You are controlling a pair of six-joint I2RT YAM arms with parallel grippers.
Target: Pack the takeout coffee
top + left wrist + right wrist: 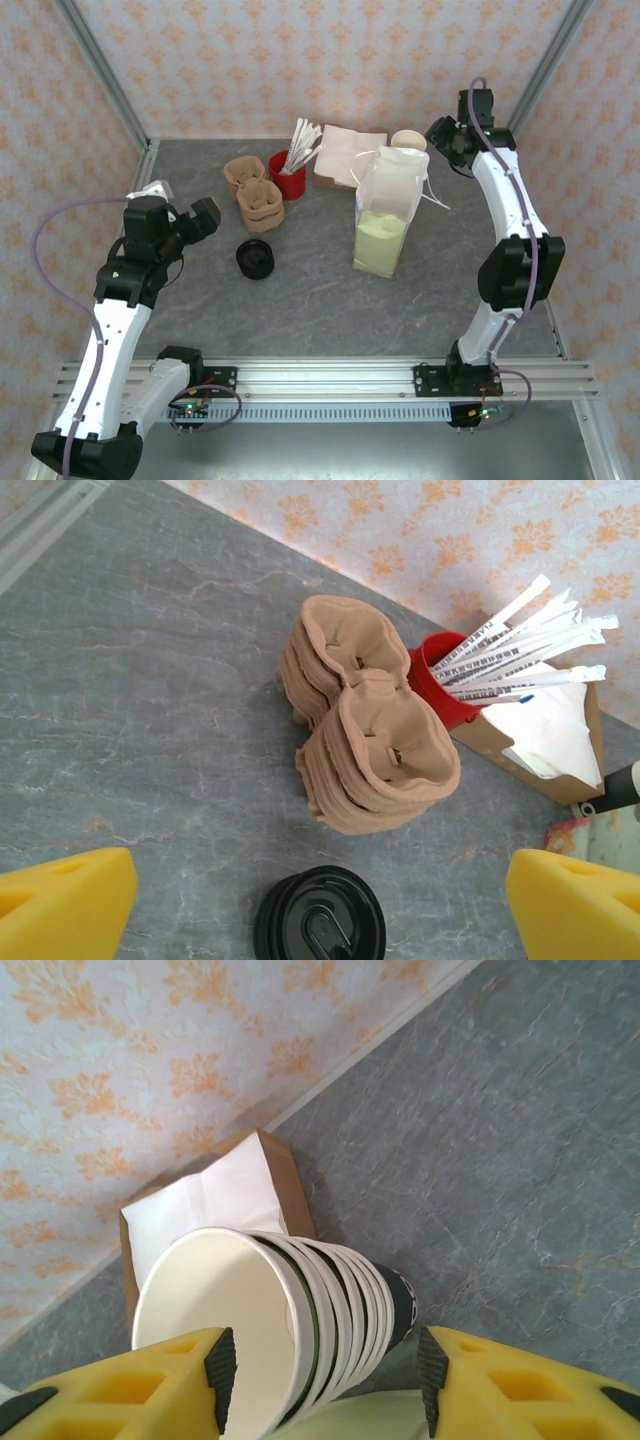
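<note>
My L claw (pixel 320 880) is hanging wide apart high up, left of the black lids (pixel 320 920), prob. ready for capping. Carriers (pixel 370 745) are sitting just behind. Far R, past the bag (pixel 385 215), my R claw (pixel 322 1380) is up to the right of the cup stack (pixel 408 140). It's not yet round the top cup (pixel 225 1320), the takeout coffee-to-be; nothing clamped yet.

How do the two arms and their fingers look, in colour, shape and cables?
Both arms have white, rounded links joined by black joints: left arm, right arm. A thin purplish cable runs in a loop beside each arm. The left fingers are blunt yellow wedges. The right fingers are yellow too, with black pads on their inner faces.
</note>
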